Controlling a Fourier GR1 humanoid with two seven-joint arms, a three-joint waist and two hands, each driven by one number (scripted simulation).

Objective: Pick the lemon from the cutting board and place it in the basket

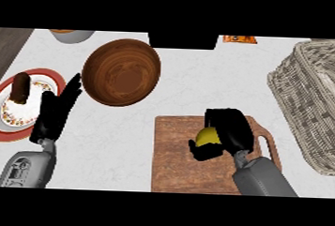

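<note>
**Head view: right hand wrapped round the lemon on the cutting board**

Head view gives me only part of the lemon [208, 134]: a yellow patch shows between the curled fingers and thumb of my right hand [229, 128], the rest is covered. It sits over the cutting board [176, 157], toward the board's 12 o'clock edge; I cannot tell whether it rests on the wood or is just clear of it. The board's near edge is cut off at the bottom, and my right forearm hides part of its right side.

The wicker basket [309, 96] stands at 3 o'clock from the board, apart from it, and runs out of view on the right. At 11 o'clock from the board lies a wooden bowl [122, 72]. A grey bowl [72, 35], a black object [182, 40] and an orange packet [239, 39] are clipped by the top edge; any print on the packet is too small for me to read.

My left hand [54, 112] shows at 9 o'clock, fingers straight, holding nothing, overlapping the right rim of a red-rimmed plate [10, 128] on the white table [199, 83]. A dark upright item [21, 87] stands on that plate; I cannot make out what it is.
</note>
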